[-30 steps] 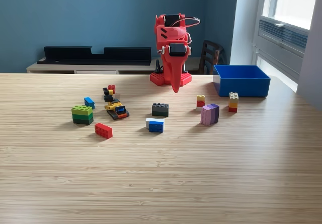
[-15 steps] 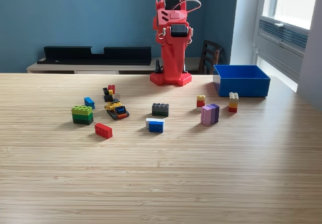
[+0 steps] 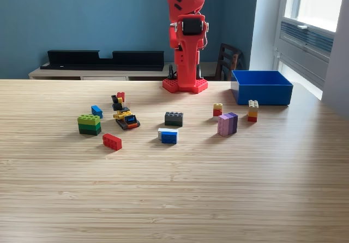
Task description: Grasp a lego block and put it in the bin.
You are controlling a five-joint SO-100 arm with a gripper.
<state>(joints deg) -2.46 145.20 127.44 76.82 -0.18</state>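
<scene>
Fingers hang by the base, state unclear, left of bin.

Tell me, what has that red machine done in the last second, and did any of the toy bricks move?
The red arm has unfolded upward: a second ago it was hunched low with its pincer tip pointing down over the table near its base; now it stands taller, its top out of view. It took hold of nothing. The bricks, such as the grey one, and the blue bin stayed put.
</scene>
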